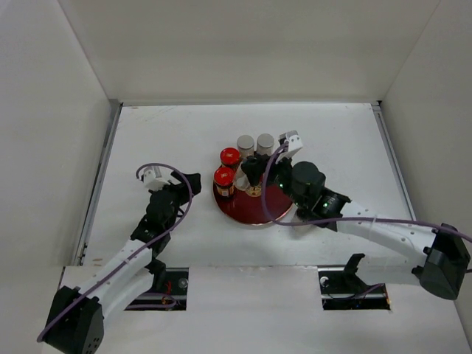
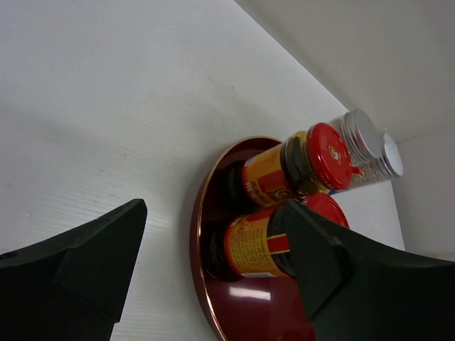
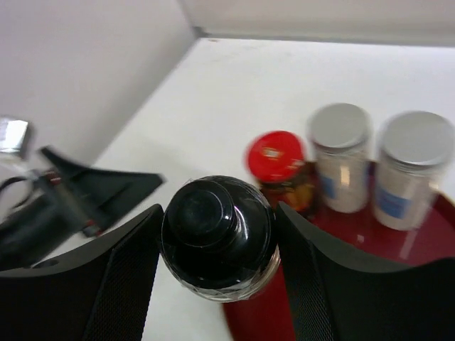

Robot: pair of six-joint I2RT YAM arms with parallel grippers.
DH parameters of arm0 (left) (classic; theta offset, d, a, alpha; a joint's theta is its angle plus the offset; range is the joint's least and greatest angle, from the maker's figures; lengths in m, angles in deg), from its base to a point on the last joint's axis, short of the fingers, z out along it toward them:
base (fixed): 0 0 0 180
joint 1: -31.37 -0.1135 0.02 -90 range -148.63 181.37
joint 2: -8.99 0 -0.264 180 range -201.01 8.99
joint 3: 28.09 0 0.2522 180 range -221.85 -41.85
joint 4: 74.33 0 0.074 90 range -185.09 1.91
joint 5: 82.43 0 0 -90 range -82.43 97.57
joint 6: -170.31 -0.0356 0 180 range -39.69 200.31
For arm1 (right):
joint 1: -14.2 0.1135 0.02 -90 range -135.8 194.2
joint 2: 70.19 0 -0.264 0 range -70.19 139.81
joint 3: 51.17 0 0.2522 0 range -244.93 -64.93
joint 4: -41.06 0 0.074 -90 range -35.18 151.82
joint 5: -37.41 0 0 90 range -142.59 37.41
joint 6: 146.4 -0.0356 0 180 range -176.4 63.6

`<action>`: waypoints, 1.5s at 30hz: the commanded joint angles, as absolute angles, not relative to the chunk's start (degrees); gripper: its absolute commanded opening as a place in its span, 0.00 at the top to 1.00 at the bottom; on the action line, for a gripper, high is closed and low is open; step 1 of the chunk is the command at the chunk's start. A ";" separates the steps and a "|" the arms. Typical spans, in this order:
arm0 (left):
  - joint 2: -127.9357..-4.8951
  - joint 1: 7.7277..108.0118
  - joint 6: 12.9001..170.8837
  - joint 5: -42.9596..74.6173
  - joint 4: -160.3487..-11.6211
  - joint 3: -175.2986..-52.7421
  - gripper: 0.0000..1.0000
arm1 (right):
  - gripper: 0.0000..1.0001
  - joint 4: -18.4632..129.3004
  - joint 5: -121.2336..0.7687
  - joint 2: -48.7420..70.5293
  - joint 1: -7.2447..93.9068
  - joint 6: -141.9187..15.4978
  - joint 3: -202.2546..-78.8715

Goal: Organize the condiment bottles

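My right gripper is shut on a black-capped bottle, its fingers pressed to both sides of the neck, over the left part of the dark-red tray. I cannot tell whether the bottle rests on the tray. Two red-capped jars stand at the tray's left rim. Two silver-capped jars stand at its far edge. My left gripper is open and empty above the table left of the tray. Its wrist view shows the red-capped jars and the silver caps.
The white table is walled on the left, back and right. The left arm shows in the right wrist view, beyond the held bottle. The tray rim lies beyond my left fingers.
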State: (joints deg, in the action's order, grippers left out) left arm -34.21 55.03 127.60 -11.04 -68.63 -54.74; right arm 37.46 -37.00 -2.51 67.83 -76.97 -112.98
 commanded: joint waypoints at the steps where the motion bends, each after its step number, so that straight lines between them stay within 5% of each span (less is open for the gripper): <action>1: -37.40 56.37 126.10 -9.75 -60.58 -55.65 0.22 | 0.51 38.21 -35.28 0.02 63.66 -78.02 -112.30; 16: -45.59 57.69 125.93 -8.69 -51.80 -52.75 0.22 | 0.49 32.42 -29.04 25.78 58.02 -76.52 -123.55; 24: -47.97 58.13 126.19 -8.34 -49.94 -52.49 0.22 | 0.24 32.67 -26.50 28.08 59.42 -77.23 -125.49; 32: -46.12 57.96 125.93 -9.04 -49.94 -51.87 0.22 | 0.10 35.92 -26.23 12.72 61.88 -78.54 -118.55; 34: -46.03 58.13 125.93 -8.78 -49.94 -51.96 0.23 | 0.16 37.33 -25.96 5.87 62.32 -78.89 -115.48; 37: -43.05 58.22 125.40 -8.43 -50.38 -51.96 0.27 | 0.56 43.45 -24.74 -5.37 63.20 -80.73 -110.30; 39: -40.59 58.31 124.88 -8.43 -50.56 -52.05 0.29 | 0.70 52.66 -23.33 -12.85 63.90 -84.24 -107.83; 42: -38.04 59.10 124.43 -8.69 -51.61 -51.70 0.29 | 0.68 70.32 -22.80 -21.65 64.95 -90.74 -107.12; 45: -38.73 58.57 124.43 -9.13 -52.05 -51.87 0.29 | 0.50 84.84 -21.04 -27.19 67.50 -97.42 -107.99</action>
State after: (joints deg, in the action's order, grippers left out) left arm -38.60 58.68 125.44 -8.70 -53.52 -52.05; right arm 64.39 -23.58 -24.69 65.34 -89.08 -108.24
